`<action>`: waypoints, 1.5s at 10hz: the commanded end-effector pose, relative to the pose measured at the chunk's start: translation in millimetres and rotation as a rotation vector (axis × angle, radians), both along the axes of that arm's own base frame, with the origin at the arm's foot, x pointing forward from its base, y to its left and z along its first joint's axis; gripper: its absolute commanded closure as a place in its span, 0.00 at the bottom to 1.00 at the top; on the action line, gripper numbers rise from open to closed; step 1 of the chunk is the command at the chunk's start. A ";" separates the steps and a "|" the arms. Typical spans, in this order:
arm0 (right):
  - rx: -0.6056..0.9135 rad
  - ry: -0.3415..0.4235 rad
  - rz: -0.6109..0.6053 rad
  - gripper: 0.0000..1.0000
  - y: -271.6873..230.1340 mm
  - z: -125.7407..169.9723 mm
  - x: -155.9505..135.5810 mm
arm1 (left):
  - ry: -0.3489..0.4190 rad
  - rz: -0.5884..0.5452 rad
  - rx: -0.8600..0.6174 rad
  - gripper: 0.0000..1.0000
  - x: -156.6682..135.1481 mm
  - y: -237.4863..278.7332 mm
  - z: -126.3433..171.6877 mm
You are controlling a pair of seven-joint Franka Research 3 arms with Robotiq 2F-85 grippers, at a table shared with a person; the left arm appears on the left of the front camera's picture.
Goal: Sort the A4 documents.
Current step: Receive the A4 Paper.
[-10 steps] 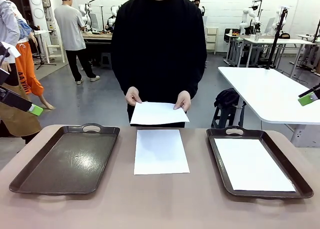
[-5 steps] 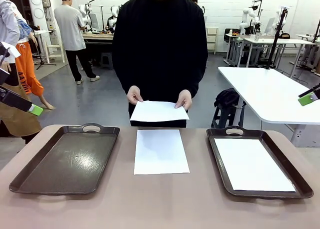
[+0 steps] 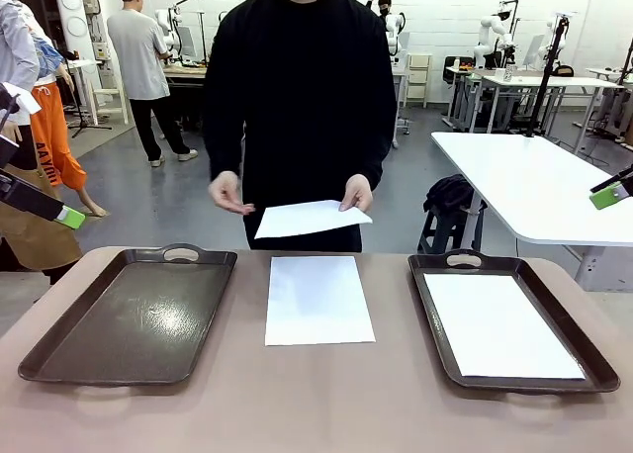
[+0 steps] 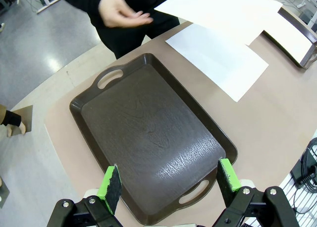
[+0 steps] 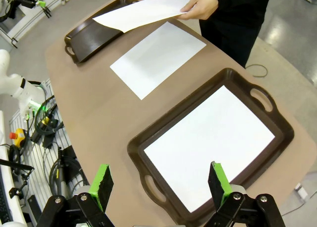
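Three A4 documents are in view. One white sheet [image 3: 318,300] lies flat on the table between the trays, also seen from the wrists [image 4: 218,58] [image 5: 156,58]. Another sheet [image 3: 499,324] [image 5: 208,142] lies inside the right tray [image 3: 427,305]. The person holds a third sheet [image 3: 312,219] [image 4: 223,11] [image 5: 141,11] above the far edge with one hand [image 3: 356,191]; the other hand [image 3: 227,191] is free beside it. My left gripper [image 4: 168,185] hovers open over the empty left tray [image 3: 138,315] [image 4: 148,138]. My right gripper [image 5: 161,185] hovers open over the right tray [image 5: 136,142].
Both dark brown handled trays sit on a tan table with rounded corners. In the front view the left gripper [image 3: 69,217] and the right gripper [image 3: 610,196] stay at the picture's edges, high off the table. A white table [image 3: 534,176] stands behind on the right.
The person's hand on the picture's left has let go of the held sheet and moved left; the sheet now hangs from one hand. Neither gripper has moved.
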State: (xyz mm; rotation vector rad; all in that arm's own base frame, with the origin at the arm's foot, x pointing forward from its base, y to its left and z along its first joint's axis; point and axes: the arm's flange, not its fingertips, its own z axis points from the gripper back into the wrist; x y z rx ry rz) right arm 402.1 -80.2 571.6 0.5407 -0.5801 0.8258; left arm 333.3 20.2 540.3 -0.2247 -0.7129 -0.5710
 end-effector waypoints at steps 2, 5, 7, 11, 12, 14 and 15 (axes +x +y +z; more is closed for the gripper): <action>-0.002 -0.003 -0.001 0.00 0.8 0.3 0.7 | -0.003 -0.002 -0.001 0.00 0.5 1.9 -0.7; -0.002 -0.003 -0.001 0.00 0.8 0.3 0.7 | -0.003 -0.002 -0.001 0.00 0.5 1.9 -0.7; -0.002 -0.003 -0.001 0.00 0.8 0.3 0.7 | -0.003 -0.002 -0.001 0.00 0.5 1.9 -0.7; -0.002 -0.003 -0.001 0.00 0.8 0.3 0.7 | -0.003 -0.002 -0.001 0.00 0.5 1.9 -0.7; -0.002 -0.003 -0.001 0.00 0.8 0.3 0.7 | -0.003 -0.002 -0.001 0.00 0.5 1.9 -0.7; -0.002 -0.003 -0.001 0.00 0.8 0.3 0.7 | -0.003 -0.002 -0.001 0.00 0.5 1.9 -0.7; -0.002 -0.003 -0.001 0.00 0.8 0.3 0.7 | 0.000 0.000 0.000 0.00 0.0 0.0 0.0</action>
